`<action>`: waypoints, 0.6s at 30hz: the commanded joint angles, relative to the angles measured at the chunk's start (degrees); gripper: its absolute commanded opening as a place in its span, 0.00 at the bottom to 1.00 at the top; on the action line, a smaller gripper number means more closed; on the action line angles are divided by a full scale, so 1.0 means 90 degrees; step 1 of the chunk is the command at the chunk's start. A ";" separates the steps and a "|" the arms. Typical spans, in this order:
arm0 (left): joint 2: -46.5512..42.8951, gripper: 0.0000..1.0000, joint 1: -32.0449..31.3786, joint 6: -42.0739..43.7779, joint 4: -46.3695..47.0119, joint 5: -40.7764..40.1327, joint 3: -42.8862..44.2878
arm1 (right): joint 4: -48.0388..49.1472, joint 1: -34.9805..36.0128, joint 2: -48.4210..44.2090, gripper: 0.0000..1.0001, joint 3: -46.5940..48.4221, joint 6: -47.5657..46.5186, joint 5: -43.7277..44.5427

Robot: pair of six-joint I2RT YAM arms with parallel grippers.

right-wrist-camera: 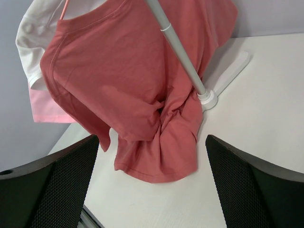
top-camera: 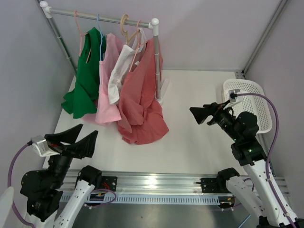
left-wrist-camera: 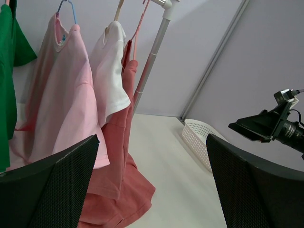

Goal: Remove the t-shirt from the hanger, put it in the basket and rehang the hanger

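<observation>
Straight ahead of the right gripper (top-camera: 195,115), framed between its widely spread jaws with nothing in them, hangs the red t-shirt (right-wrist-camera: 128,90). It sits on a pink hanger (left-wrist-camera: 140,21) at the end of the rail. Its upper part is draped against the rack post (right-wrist-camera: 183,52) and its lower part lies bunched in folds on the white table (top-camera: 199,137), just beside the post's foot. The gripper is well apart from the cloth and touches nothing. To the far side of the red shirt from these jaws hang a white t-shirt (top-camera: 118,71), a pink t-shirt (top-camera: 108,90) and a green t-shirt (top-camera: 85,80), each on its own hanger along the same rail. The left gripper (top-camera: 87,133) also stands with its jaws fully parted and empty, raised above the table; the pink and red shirts show ahead of it toward its left finger. A white basket (top-camera: 251,102) rests on the table behind the right gripper, away from the clothes.
</observation>
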 commanded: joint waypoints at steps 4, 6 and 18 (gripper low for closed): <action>-0.0079 0.99 -0.0014 0.0313 0.0092 0.0229 0.0191 | 0.0089 -0.0006 -0.0121 0.99 -0.0034 0.0241 0.0221; 0.0221 0.99 -0.0024 0.0217 0.0092 0.0053 0.0336 | 0.0147 -0.0006 -0.0170 0.99 -0.0092 0.0221 0.0211; 0.6344 0.99 -0.0160 0.0636 -0.0640 0.1128 0.4339 | 0.0168 0.0004 -0.0258 0.99 -0.0122 0.0270 0.0504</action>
